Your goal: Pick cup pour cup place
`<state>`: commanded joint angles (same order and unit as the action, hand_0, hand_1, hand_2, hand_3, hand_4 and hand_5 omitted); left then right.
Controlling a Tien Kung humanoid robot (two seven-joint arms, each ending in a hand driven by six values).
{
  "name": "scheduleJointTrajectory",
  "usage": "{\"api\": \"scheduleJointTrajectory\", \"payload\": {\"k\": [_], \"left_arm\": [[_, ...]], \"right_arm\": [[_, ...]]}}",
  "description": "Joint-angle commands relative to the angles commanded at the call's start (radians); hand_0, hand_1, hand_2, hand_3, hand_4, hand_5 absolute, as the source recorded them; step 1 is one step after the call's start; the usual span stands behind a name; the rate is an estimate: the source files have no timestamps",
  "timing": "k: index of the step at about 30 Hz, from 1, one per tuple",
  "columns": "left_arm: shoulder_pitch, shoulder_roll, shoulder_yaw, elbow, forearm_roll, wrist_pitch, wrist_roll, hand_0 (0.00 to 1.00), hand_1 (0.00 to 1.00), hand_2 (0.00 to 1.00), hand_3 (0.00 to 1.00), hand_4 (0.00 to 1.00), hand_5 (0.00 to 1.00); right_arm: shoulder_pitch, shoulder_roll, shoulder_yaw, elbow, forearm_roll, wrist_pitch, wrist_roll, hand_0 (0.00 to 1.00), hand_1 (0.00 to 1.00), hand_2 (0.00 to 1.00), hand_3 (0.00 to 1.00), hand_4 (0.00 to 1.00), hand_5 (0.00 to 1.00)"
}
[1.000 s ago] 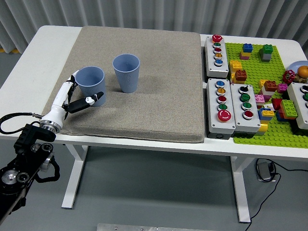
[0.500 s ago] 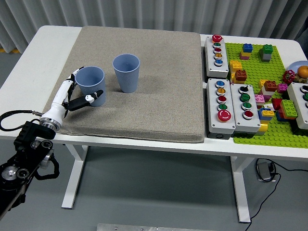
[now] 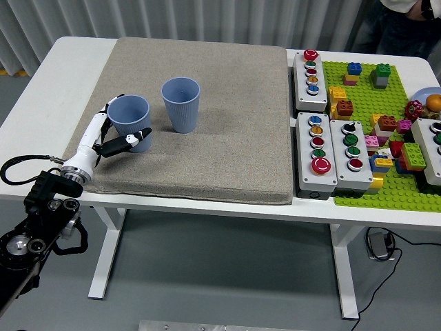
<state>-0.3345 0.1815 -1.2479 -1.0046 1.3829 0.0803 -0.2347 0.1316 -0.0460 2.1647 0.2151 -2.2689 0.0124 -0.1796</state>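
Note:
Two blue ribbed cups stand upright on the beige mat (image 3: 207,138). The left cup (image 3: 130,123) is at the mat's left side, the right cup (image 3: 181,103) a little behind and to its right. My left hand (image 3: 117,127) comes in from the lower left and its fingers wrap around the left cup, thumb on the front, fingers behind. The cup rests on the mat. My right hand is out of view.
Four grey button boxes (image 3: 311,70) (image 3: 315,152) (image 3: 351,147) stand right of the mat. A green baseplate (image 3: 358,186) with several coloured bricks fills the far right. A person (image 3: 406,14) stands at the top right corner.
My left hand has closed in around the left cup. A person has come into view at the top right.

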Motion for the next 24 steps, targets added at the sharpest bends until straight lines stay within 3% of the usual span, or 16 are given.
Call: {"api": "scheduleJointTrajectory", "payload": {"k": [3,4,9,10,16,17,22,23,24], "left_arm": [[-0.004,-0.001,0.004,0.0,0.006,-0.003,0.002,0.871,0.819,0.967,0.998,0.934,0.353],[-0.005,-0.002,0.004,0.0,0.009,-0.004,0.003,0.776,0.768,0.913,0.95,0.925,0.343],[-0.009,-0.005,0.011,-0.003,0.019,-0.006,0.003,0.776,0.768,0.913,0.95,0.925,0.343],[-0.01,-0.005,0.011,-0.003,0.02,-0.006,0.003,0.667,0.714,0.889,0.872,0.899,0.3],[-0.011,-0.008,0.012,-0.001,0.029,-0.001,0.003,0.667,0.714,0.889,0.872,0.899,0.3],[-0.011,-0.009,0.011,0.0,0.028,0.0,0.003,0.582,0.648,0.847,0.838,0.882,0.287],[-0.013,-0.01,0.013,0.001,0.022,0.027,-0.001,0.582,0.648,0.847,0.838,0.882,0.287],[-0.013,-0.009,0.015,0.0,0.021,0.033,-0.001,0.511,0.572,0.696,0.724,0.816,0.221],[-0.014,-0.009,0.016,0.0,0.019,0.039,-0.003,0.511,0.572,0.696,0.724,0.816,0.221]], "right_arm": [[0.001,0.0,-0.001,0.0,0.0,0.0,0.0,0.69,0.659,0.603,0.603,0.019,0.324],[0.002,0.0,-0.001,0.0,0.0,0.0,0.0,0.69,0.659,0.602,0.604,0.018,0.322],[0.003,-0.001,0.0,0.0,0.0,0.002,0.001,0.69,0.659,0.602,0.604,0.018,0.322],[0.003,-0.001,0.001,0.0,0.0,0.002,0.001,0.69,0.659,0.602,0.604,0.018,0.322],[0.004,-0.001,0.001,0.0,0.0,0.001,0.001,0.691,0.659,0.602,0.604,0.019,0.319],[0.004,-0.001,0.001,-0.001,0.0,0.001,0.001,0.69,0.659,0.602,0.604,0.019,0.319],[0.005,-0.002,0.001,-0.001,0.0,0.0,0.001,0.69,0.659,0.602,0.604,0.019,0.319],[0.006,-0.002,0.001,-0.001,0.0,0.0,0.001,0.69,0.659,0.602,0.604,0.019,0.319],[0.006,-0.002,0.001,-0.001,0.0,0.0,0.001,0.69,0.659,0.602,0.604,0.019,0.319]]}}
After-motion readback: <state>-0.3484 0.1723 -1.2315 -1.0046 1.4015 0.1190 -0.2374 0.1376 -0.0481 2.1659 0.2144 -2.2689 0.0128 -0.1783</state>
